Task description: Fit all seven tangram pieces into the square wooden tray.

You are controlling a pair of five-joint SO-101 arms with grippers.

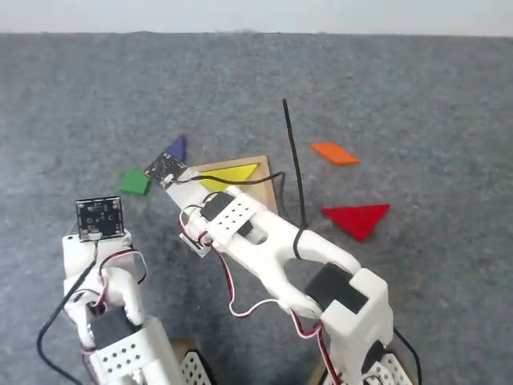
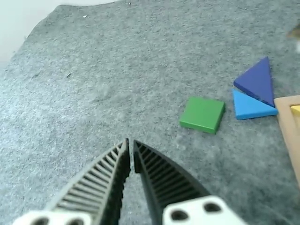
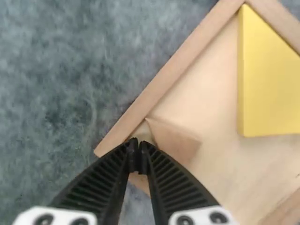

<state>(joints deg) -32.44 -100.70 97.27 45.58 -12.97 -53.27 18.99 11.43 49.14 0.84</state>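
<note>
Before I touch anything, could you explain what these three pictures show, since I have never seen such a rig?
Two small robot arms work at a grey felt table. One picture looks down from above; the others are taken from each arm's wrist. The left gripper is shut over bare felt near a green square, a light blue triangle and a dark blue triangle. The right gripper, shut and seemingly empty, sits at a corner of the wooden tray, which holds a yellow triangle. An orange parallelogram and red triangle lie outside.
</note>
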